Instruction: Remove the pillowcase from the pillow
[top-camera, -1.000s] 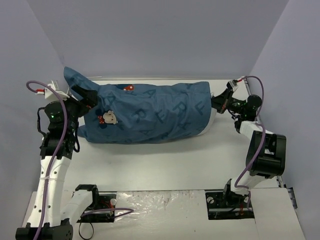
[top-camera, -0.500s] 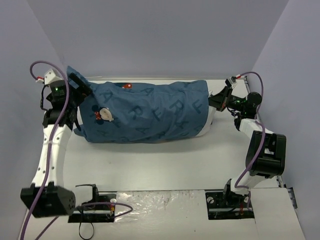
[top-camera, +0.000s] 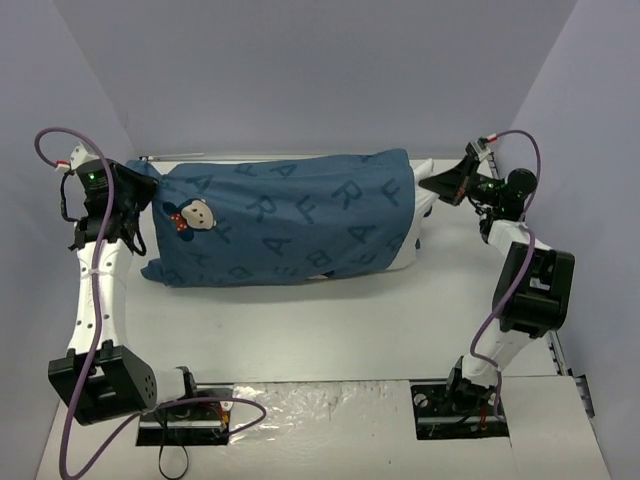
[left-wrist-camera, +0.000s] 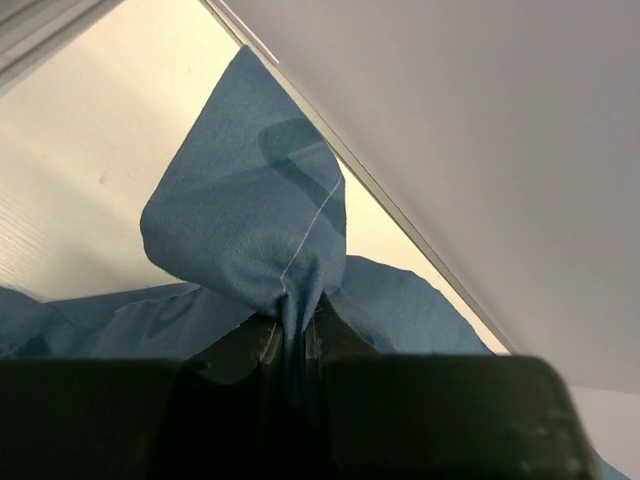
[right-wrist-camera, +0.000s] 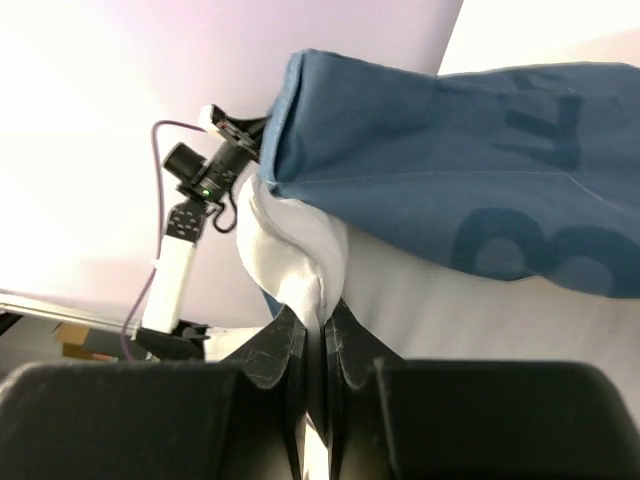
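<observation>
The dark teal pillowcase (top-camera: 290, 215), printed with darker letters and a mouse face, stretches across the far half of the table. The white pillow (top-camera: 420, 195) pokes out of its right-hand opening. At the far left, my left gripper (top-camera: 138, 180) is shut on the pillowcase's closed corner; the left wrist view shows that blue corner (left-wrist-camera: 255, 225) bunched between the closed jaws of the left gripper (left-wrist-camera: 297, 335). My right gripper (top-camera: 437, 185) is shut on the pillow's white corner (right-wrist-camera: 295, 250), pinched between the jaws of the right gripper (right-wrist-camera: 318, 335), beside the pillowcase hem (right-wrist-camera: 400, 130).
Grey-lilac walls enclose the table (top-camera: 330, 320) on the left, back and right. The arm bases and a crinkled plastic sheet (top-camera: 320, 395) lie along the near edge. A pale rail (left-wrist-camera: 380, 185) runs where the table meets the back wall.
My left gripper has closed on the pillowcase corner. The right gripper lifted back to the right with the pillow corner. The fabric now lies stretched flatter.
</observation>
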